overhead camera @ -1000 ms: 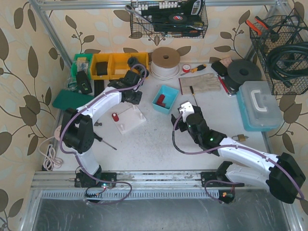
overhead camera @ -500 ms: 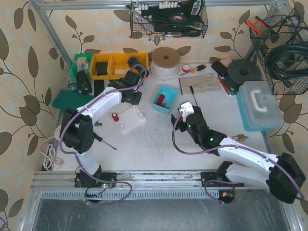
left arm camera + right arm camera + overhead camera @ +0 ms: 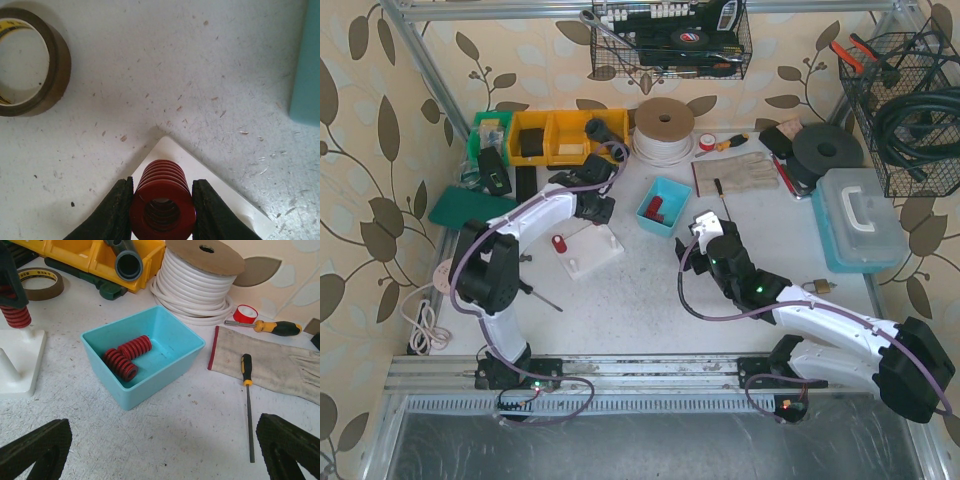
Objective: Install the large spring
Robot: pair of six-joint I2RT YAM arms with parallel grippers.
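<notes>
Top view: the left gripper (image 3: 594,207) sits over the far corner of the white base (image 3: 595,252), just left of the teal bin (image 3: 672,195). The spring is pretty much hidden under it here. The right gripper (image 3: 705,228) hangs over the table, near-right of the bin.

Left wrist view: the spring (image 3: 161,202) is a chunky red coil with tightly packed turns, seen end-on with its hollow middle showing. Both black fingers (image 3: 112,215) press against its sides, so the jaws are narrowed and clamped on it, above the base's corner. A tape roll (image 3: 30,60) lies far left.

Right wrist view: the spring stands upright at the base's corner; can't tell if it touches. Two more red springs (image 3: 122,357) lie in the bin. The right jaws are spread wide, holding nothing.
</notes>
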